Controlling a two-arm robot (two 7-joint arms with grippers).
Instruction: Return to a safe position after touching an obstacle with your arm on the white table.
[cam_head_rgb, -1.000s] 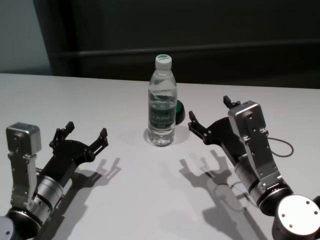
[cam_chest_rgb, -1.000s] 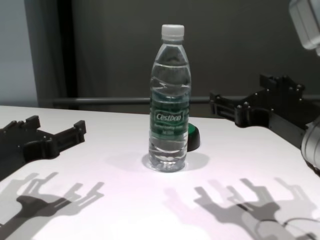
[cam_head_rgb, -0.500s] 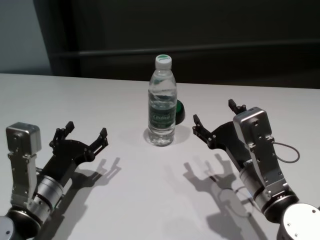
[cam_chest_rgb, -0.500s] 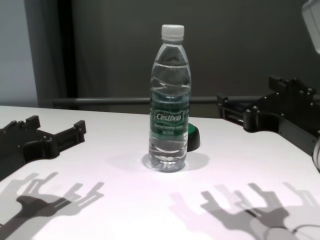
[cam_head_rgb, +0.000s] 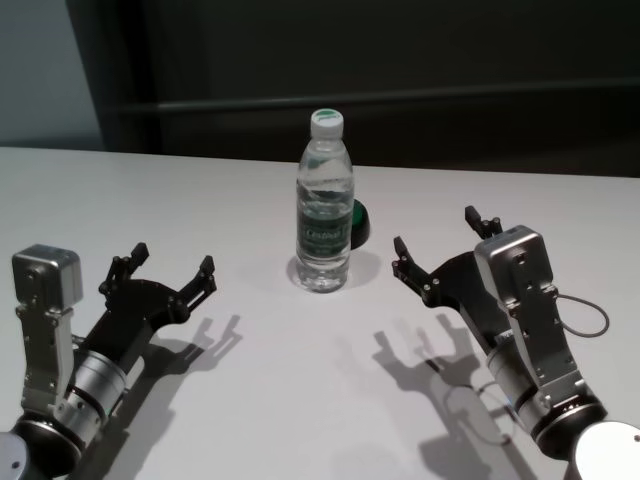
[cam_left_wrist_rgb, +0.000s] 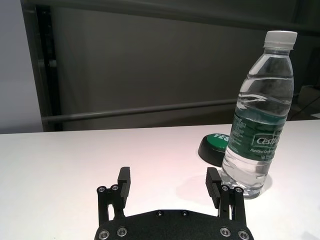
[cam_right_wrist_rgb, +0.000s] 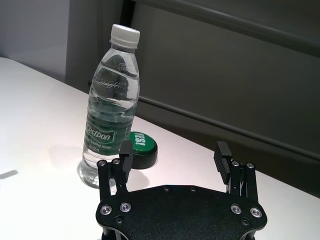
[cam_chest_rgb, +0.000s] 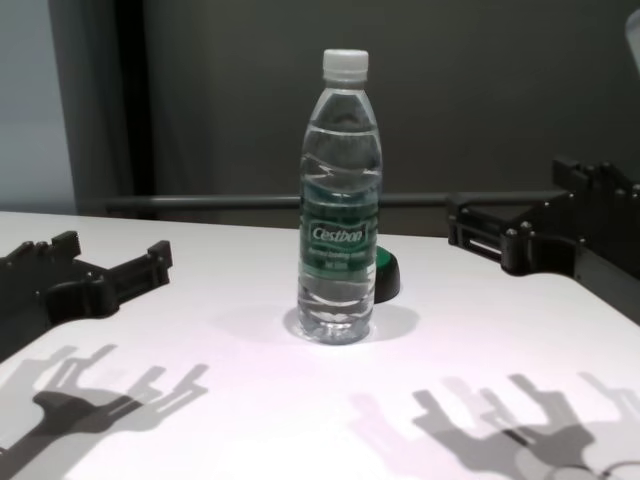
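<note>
The water bottle (cam_chest_rgb: 340, 205) stands upright on the white table (cam_chest_rgb: 200, 300), a low green-and-black object (cam_chest_rgb: 386, 275) just behind it; the left hand (cam_chest_rgb: 110, 270) and right hand (cam_chest_rgb: 520, 225) hover apart from it, fingers spread

The water bottle (cam_chest_rgb: 340, 200) hides most of the low green-and-black object (cam_chest_rgb: 386, 276) behind it — only its right edge shows in the chest view. There the right gripper (cam_chest_rgb: 530, 225) runs off the right edge, and the left gripper (cam_chest_rgb: 105, 265) off the left.
</note>
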